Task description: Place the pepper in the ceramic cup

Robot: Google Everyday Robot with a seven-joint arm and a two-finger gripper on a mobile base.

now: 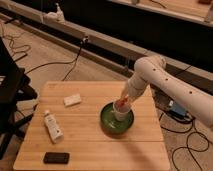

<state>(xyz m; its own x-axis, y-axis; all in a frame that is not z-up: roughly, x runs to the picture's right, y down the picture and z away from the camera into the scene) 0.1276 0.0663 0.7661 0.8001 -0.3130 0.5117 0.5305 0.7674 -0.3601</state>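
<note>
Gripper: the gripper (123, 101) hangs at the end of the white arm (165, 85), directly above the ceramic cup and just over its rim; its fingers are partly open, letting go of the pepper.
Pepper: the pepper (124, 100) is a slim orange-red shape just let go at the gripper tip, right at the ceramic cup's rim; whether its lower end is already inside the cup cannot be made out.
Ceramic cup: the ceramic cup (120, 111) is small and white, standing upright inside the green dish, toward the dish's back.
Green dish: the green dish (109, 121) is round and dark green; it surrounds the ceramic cup and sits on the wooden table right of the table's middle.
Wooden table: the wooden table (90, 145) carries the ceramic cup's dish and 3 other things.
White tube: 1 white tube (52, 127) with a label lies flat, well apart from the ceramic cup, to its left and slightly nearer the camera.
White block: 1 small pale block (72, 100) lies left of the ceramic cup, a little farther back than the tube.
Black device: 1 flat dark device (56, 158) lies near the table's front edge, far left of and in front of the ceramic cup.
Floor: cables (50, 64) trail across the floor behind the table, beyond the ceramic cup.
</note>
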